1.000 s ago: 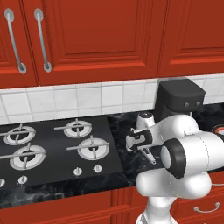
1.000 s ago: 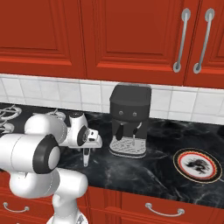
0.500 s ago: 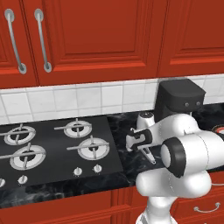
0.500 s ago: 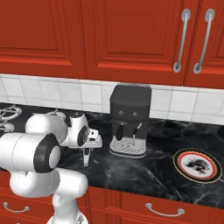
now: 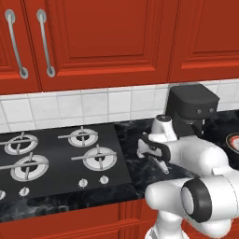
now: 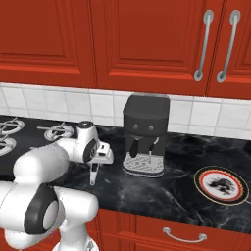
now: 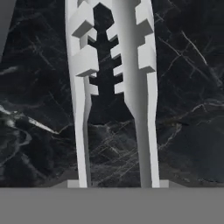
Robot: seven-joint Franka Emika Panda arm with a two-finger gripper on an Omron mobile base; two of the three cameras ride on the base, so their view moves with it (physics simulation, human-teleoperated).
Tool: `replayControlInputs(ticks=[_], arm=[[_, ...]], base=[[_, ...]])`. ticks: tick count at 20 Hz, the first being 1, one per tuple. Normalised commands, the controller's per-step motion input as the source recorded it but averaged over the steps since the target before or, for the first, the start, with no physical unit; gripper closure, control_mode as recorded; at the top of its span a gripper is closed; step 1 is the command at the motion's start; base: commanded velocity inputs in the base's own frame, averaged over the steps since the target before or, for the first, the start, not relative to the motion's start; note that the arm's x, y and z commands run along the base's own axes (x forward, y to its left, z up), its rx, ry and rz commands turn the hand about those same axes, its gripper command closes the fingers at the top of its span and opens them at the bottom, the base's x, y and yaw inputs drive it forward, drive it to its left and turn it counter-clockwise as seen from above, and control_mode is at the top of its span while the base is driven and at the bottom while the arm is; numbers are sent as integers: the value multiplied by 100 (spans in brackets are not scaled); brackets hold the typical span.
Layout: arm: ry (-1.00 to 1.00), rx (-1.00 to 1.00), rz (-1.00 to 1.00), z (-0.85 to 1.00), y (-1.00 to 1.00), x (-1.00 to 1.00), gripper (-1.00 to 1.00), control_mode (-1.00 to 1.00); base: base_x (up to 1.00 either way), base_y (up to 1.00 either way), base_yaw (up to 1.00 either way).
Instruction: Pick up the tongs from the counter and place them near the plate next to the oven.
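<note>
The silver-grey tongs [image 6: 92, 174] are held level in my gripper [image 6: 96, 163], which is shut on their two arms just above the black veined counter [image 6: 171, 196]. In the left base view the tongs' joined end sticks out toward the front from under the gripper [image 5: 155, 158], right of the hob. The hand view looks down on the tongs [image 7: 141, 87]: two pale arms with toothed ends run up the picture over the counter [image 7: 39, 87]. The plate [image 6: 220, 180], red-orange rimmed with a dark mark in its pale centre, lies flat far to the right; part of the plate [image 5: 233, 140] is cut by the left base view's edge.
A black coffee machine [image 6: 145, 133] stands on the counter between my gripper and the plate. The matte gas hob [image 5: 56, 158] with several burners lies to the left. Red cabinets hang above a white tiled wall.
</note>
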Motion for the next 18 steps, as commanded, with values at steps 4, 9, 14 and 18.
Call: replayControlInputs(ticks=[4,9,14,18], arm=[[-20,3,-8,96,-1,-82,100,-100],[-15,0,-10,100,-11,-82,100,-100],[-1,-2,-13,71,-50,-71,100,-100],[0,-8,-13,44,-78,-34,100,-100]], base=[[0,0,0],[0,0,0],[0,0,0],[0,0,0]])
